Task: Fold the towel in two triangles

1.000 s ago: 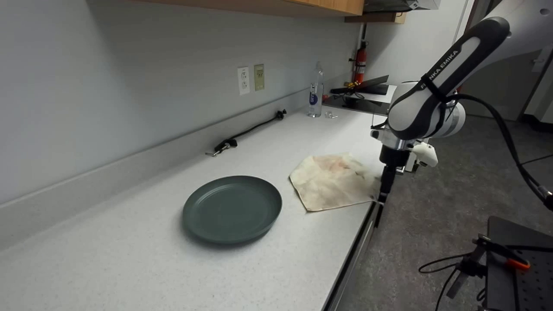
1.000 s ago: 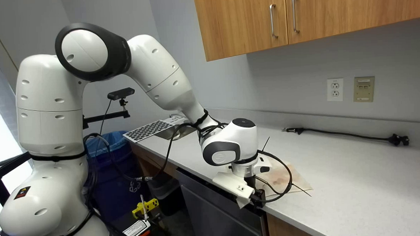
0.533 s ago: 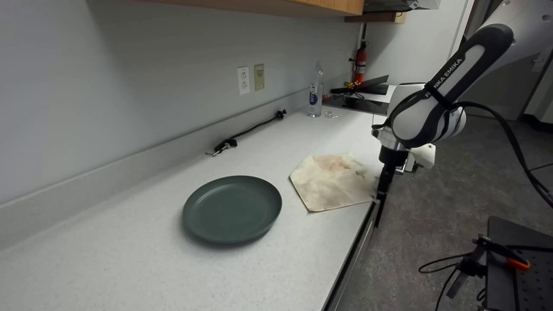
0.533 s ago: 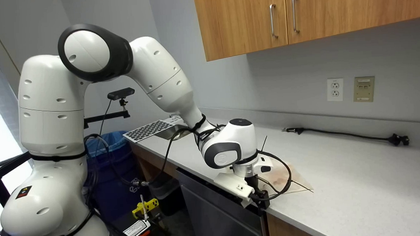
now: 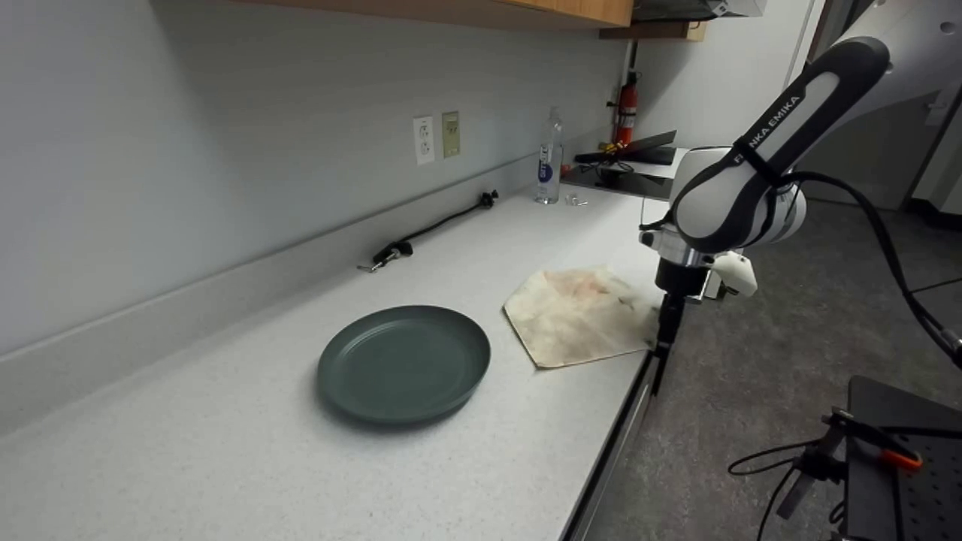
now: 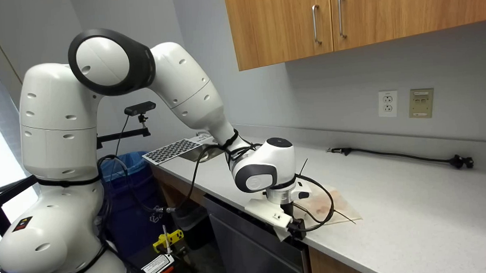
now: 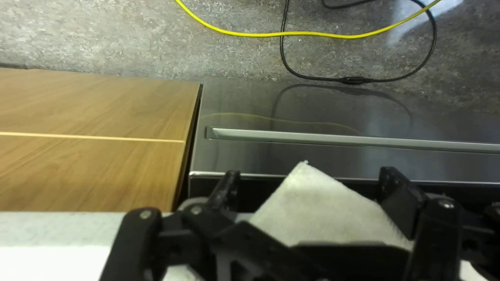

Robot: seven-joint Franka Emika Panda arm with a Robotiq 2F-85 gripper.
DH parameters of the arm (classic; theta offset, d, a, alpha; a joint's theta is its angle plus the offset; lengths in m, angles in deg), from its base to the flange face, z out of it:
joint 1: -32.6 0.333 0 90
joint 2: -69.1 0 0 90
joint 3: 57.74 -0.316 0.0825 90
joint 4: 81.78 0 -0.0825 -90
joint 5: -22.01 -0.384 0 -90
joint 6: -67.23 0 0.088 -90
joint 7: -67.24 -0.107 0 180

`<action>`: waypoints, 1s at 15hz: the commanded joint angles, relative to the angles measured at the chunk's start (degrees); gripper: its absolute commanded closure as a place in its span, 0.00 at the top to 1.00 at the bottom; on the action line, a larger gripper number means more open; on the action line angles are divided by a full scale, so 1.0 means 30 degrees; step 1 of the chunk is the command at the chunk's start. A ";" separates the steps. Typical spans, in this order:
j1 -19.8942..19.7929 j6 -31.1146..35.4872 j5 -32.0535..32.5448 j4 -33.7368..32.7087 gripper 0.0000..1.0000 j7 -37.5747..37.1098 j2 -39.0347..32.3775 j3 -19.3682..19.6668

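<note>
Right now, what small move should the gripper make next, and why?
Probably close the gripper: in the wrist view it is open, and a corner of the towel appears between its fingers, poking past the edge of the counter.

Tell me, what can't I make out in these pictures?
Wrist view: much of the towel, hidden by the gripper and cut off by the bottom edge.
An exterior view: any fine print on the water bottle, too small to read.
Wrist view: both ends of the yellow cord, cut off by the top edge.
An exterior view: the upper part of the wooden wall cabinet, cut off by the top edge.
</note>
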 commanded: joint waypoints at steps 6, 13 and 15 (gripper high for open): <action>-0.0517 -0.0561 -0.0845 -0.0269 0.23 0.1369 0.0123 -0.0269; -0.0184 -0.0678 -0.0361 -0.0242 0.00 0.0836 -0.0103 0.0056; 0.0128 -0.0166 0.0172 -0.0164 0.00 0.0323 -0.0139 0.0432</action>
